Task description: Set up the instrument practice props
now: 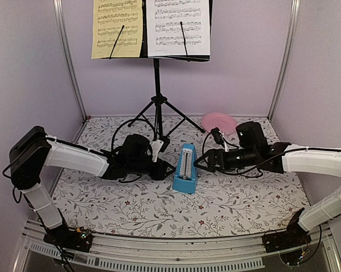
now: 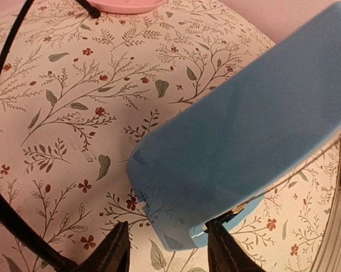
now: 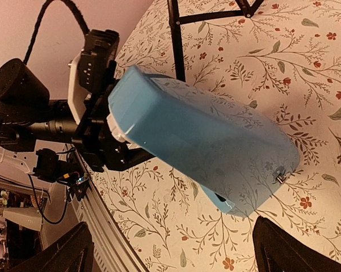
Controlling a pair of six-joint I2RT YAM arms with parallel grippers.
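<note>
Two grippers flank the blue metronome [image 1: 185,169], which stands upright on the flowered tablecloth [image 1: 244,198]. The left gripper [image 2: 167,252] sits just beside the metronome's left side with its jaws parted. In the left wrist view one finger [image 2: 118,252] stands clear of the blue casing, while the other overlaps a corner of it, and whether it touches there cannot be told. The right gripper [image 3: 170,252] is near the metronome's right side, jaws spread wide, both fingers apart from the casing and grasping nothing. Behind the metronome the black music stand [image 1: 157,85] rises on its tripod, one leg reaching down close to the metronome's back. On its desk, high above the metronome, a pale-yellow sheet [image 1: 116,28] hangs on the left and a white sheet [image 1: 177,25] on the right, side by side, each under a thin black retaining arm. A pink plate [image 1: 218,120] lies behind and to the right of the metronome.
</note>
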